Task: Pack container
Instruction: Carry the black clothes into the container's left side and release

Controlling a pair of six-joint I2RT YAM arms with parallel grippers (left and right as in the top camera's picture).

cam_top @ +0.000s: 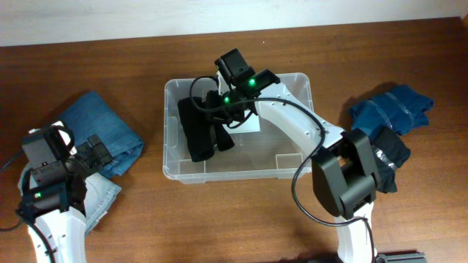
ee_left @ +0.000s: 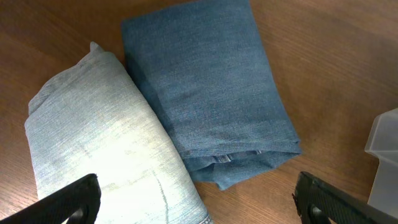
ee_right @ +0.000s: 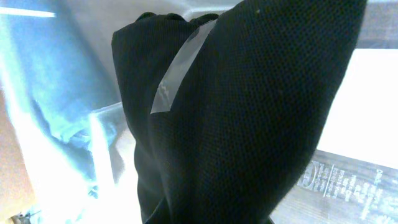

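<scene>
The clear container (cam_top: 292,166) stands mid-table with a white label (cam_top: 251,123) on its base. A black folded garment (cam_top: 199,130) lies in its left half. My right gripper (cam_top: 223,109) reaches into the container from the right side. In the right wrist view the black garment (ee_right: 249,112) fills the frame and hides the fingers, and it seems held. My left gripper (cam_top: 93,152) is open and empty at the front left. It hovers over a light-wash folded jeans (ee_left: 106,143) and a darker blue folded jeans (ee_left: 205,93).
A dark blue garment (cam_top: 391,108) and a black garment (cam_top: 391,157) lie to the right of the container. The container's corner (ee_left: 385,149) shows at the right edge of the left wrist view. The right arm's base (cam_top: 344,175) stands at the front right.
</scene>
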